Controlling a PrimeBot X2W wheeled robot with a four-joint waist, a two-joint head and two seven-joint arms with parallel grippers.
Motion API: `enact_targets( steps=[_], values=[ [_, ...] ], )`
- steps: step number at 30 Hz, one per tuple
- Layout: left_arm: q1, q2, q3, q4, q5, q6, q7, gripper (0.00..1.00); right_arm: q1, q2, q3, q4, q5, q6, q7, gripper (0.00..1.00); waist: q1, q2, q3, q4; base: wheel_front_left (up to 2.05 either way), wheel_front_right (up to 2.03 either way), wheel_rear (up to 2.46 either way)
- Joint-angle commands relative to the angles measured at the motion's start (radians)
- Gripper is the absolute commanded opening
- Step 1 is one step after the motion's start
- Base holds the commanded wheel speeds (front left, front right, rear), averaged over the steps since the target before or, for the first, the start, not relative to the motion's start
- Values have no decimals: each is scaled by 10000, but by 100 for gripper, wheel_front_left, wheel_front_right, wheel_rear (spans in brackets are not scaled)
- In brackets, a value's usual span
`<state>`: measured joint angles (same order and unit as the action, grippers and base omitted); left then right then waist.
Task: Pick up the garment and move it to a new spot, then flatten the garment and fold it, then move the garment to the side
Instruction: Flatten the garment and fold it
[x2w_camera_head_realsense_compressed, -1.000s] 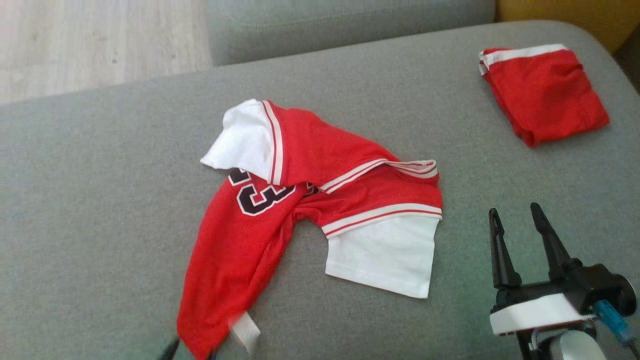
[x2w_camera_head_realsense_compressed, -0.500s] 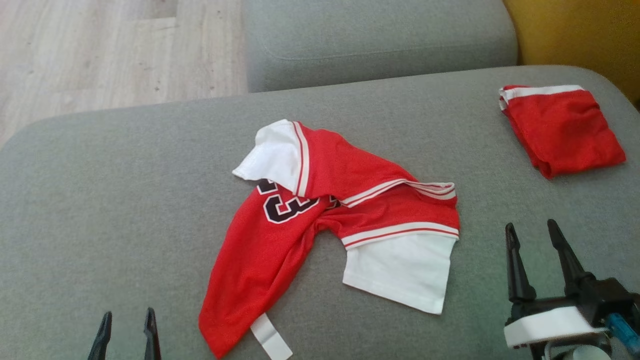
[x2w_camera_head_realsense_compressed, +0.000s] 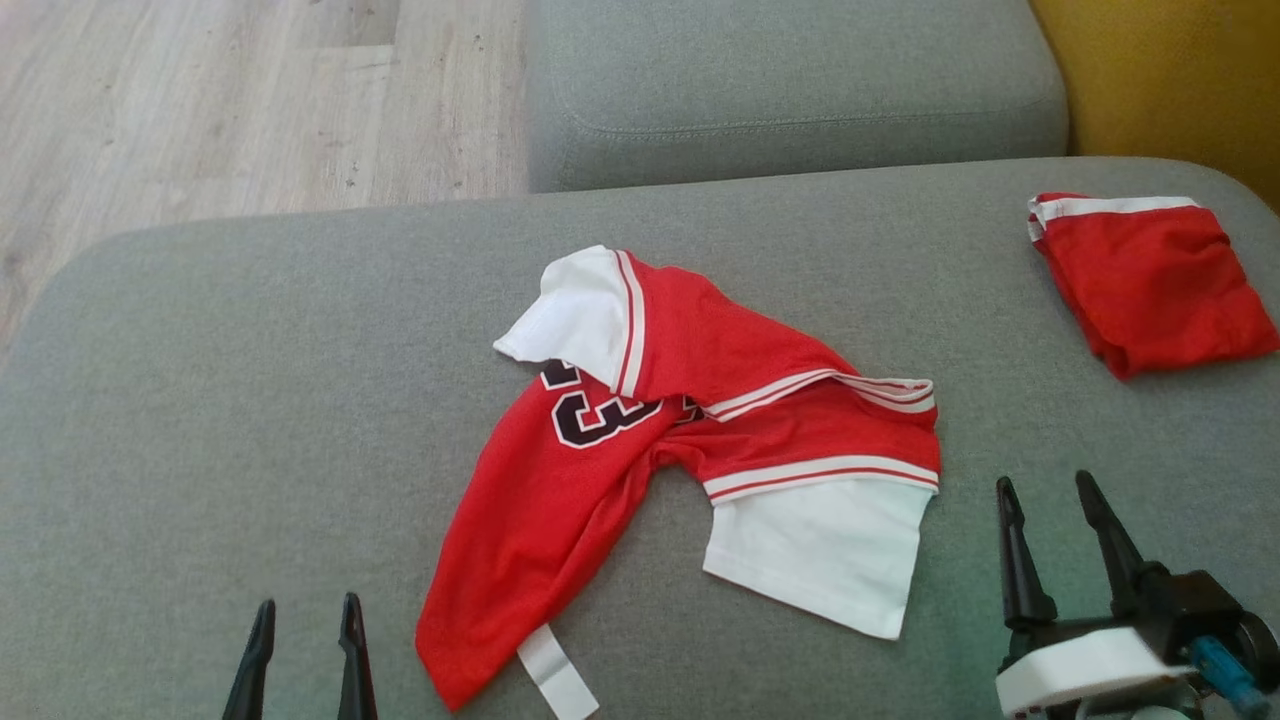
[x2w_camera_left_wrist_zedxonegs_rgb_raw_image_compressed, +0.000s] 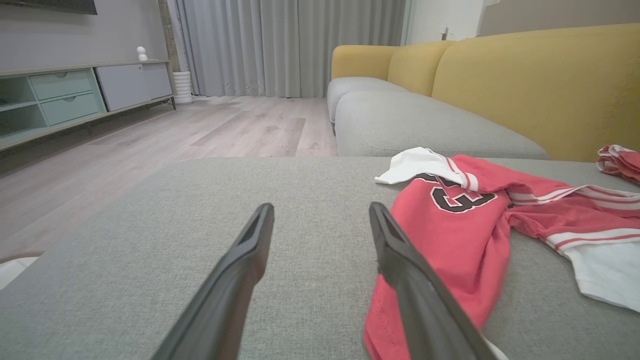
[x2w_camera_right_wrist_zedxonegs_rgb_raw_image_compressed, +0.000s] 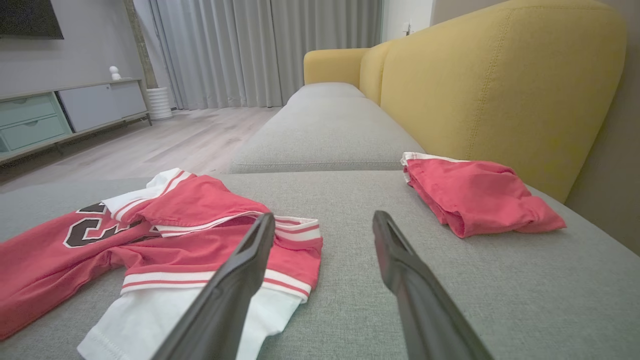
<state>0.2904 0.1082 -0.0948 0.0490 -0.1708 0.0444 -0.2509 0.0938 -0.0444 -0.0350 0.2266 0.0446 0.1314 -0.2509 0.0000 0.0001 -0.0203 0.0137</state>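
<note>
The garment (x2w_camera_head_realsense_compressed: 610, 490) is a red jersey with white sleeves and a dark number, lying crumpled and partly doubled over in the middle of the grey sofa cushion (x2w_camera_head_realsense_compressed: 250, 400). My left gripper (x2w_camera_head_realsense_compressed: 307, 603) stands open at the lower left, just left of the garment's red lower end and apart from it. In the left wrist view the left gripper (x2w_camera_left_wrist_zedxonegs_rgb_raw_image_compressed: 320, 207) is empty, with the garment (x2w_camera_left_wrist_zedxonegs_rgb_raw_image_compressed: 450, 225) to its right. My right gripper (x2w_camera_head_realsense_compressed: 1043, 480) is open beside the white sleeve. In the right wrist view the right gripper (x2w_camera_right_wrist_zedxonegs_rgb_raw_image_compressed: 324, 216) is empty, with the garment (x2w_camera_right_wrist_zedxonegs_rgb_raw_image_compressed: 200, 205) to its left.
A second red garment (x2w_camera_head_realsense_compressed: 1150, 280), folded, lies at the cushion's far right corner by the yellow backrest (x2w_camera_right_wrist_zedxonegs_rgb_raw_image_compressed: 475, 90). Another grey cushion (x2w_camera_head_realsense_compressed: 790, 90) continues beyond. Wooden floor (x2w_camera_head_realsense_compressed: 200, 100) lies past the left edge, with a sideboard (x2w_camera_left_wrist_zedxonegs_rgb_raw_image_compressed: 60, 95) across the room.
The head camera has tilted, so the whole picture shifted. My left gripper has come away from the garment's lower end and now stands beside it. The right gripper stays open.
</note>
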Motion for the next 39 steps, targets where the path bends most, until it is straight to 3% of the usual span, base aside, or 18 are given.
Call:
enact_targets(
  steps=[1, 14, 26, 29, 34, 39],
  values=[
    [-532, -113, 510, -293, 192, -153, -108, 100, -341, -58, 310, -277, 93, -7, -109, 100, 0, -1, 14, -21, 0, 0, 0],
    [-583, -504, 1091, -335, 692, -874, -108, 100, -392, -58, 469, -486, 201, -7, -109, 100, 0, -1, 38, -174, 0, 0, 0],
    [-841, -555, 1186, 374, 823, -1256, -108, 100, -377, -58, 572, -258, 302, -7, -109, 100, 0, -1, 20, -275, 0, 0, 0],
    [-605, -547, 772, 672, 764, -1482, -108, 100, -333, -58, 912, 117, 654, -7, -79, 100, 0, -1, -8, -320, 0, 0, 0],
    [-332, -58, -641, 1484, 818, -1712, -7, 100, -396, -58, 1625, 911, 721, -7, 1303, 100, 0, -1, 80, -251, 0, 0, 0],
    [-890, 123, -1139, 2408, 639, -1735, 93, 100, -593, -58, 1982, 1550, 504, -7, 2357, 100, 0, -1, 273, -153, 0, 0, 0]
  ],
)
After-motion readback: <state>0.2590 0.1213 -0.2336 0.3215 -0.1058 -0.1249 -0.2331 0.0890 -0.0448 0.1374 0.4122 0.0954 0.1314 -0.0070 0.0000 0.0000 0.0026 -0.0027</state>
